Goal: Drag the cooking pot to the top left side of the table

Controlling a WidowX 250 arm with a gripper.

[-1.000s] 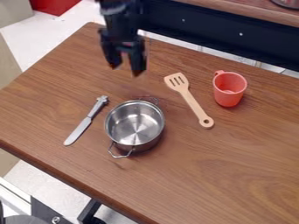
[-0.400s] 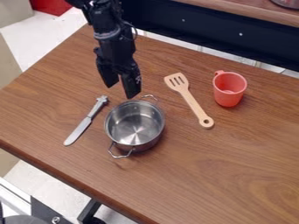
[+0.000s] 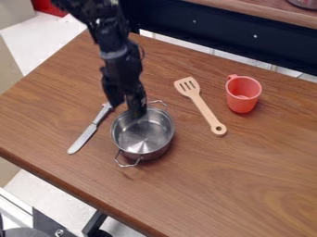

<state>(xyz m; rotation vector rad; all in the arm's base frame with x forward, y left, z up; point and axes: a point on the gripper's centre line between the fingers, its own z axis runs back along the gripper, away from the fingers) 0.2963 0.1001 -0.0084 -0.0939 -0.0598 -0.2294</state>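
My gripper (image 3: 125, 110) hangs over the back rim of the pot, its fingers spread apart. One finger overlaps the pot's opening near the back rim; the other is just outside, by the knife's handle end. The silver cooking pot (image 3: 143, 134) stands upright near the middle-left of the wooden table (image 3: 248, 185), with one wire handle at its back and one at its front. Whether the fingers touch the pot, I cannot tell.
A silver knife (image 3: 90, 130) lies left of the pot. Right of it is a wooden slotted spatula (image 3: 203, 108), and beyond that a red cup (image 3: 243, 95). A dark blue panel (image 3: 229, 34) runs behind the table's back edge.
From the back of the table, my gripper has come forward and down to the pot's back rim. The pot, knife, spatula and cup have not moved.
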